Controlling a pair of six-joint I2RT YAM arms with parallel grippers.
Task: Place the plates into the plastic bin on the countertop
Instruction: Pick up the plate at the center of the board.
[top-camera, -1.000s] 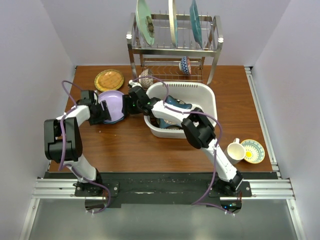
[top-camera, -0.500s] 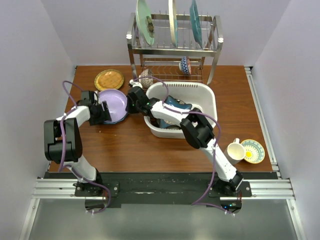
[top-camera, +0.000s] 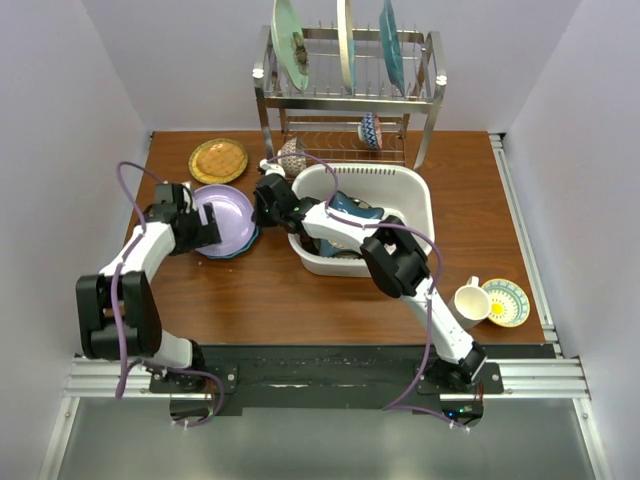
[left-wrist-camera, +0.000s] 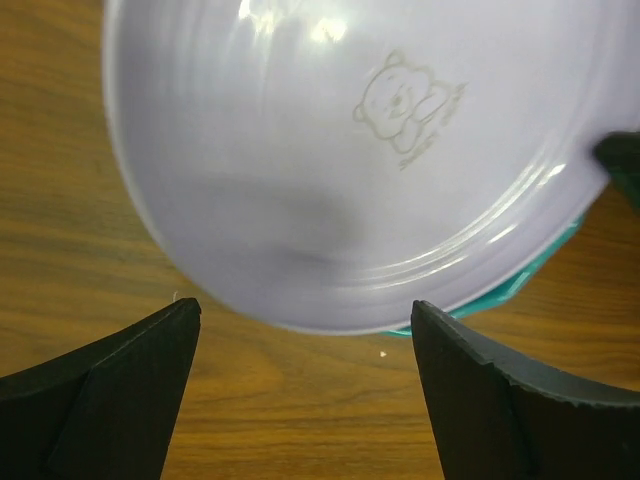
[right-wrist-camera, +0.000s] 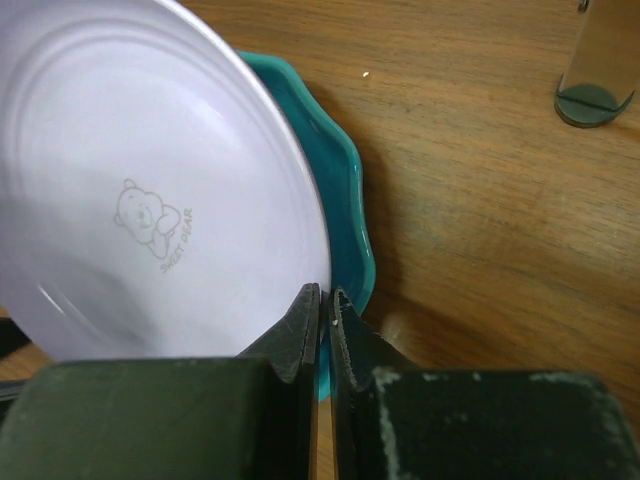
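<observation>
While your right gripper (right-wrist-camera: 322, 300) clamps the lavender plate (right-wrist-camera: 150, 190), lying on a teal scalloped plate (right-wrist-camera: 347, 180) left of the plastic bin (top-camera: 418, 200), and your left gripper (left-wrist-camera: 303, 320) stands open, lift it into the bin.

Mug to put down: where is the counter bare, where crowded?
Bare: countertop between plastic bin and arm bases, and right of the bin. Crowded: lavender plate to bin, around the right gripper; cup and saucer, near right.
</observation>
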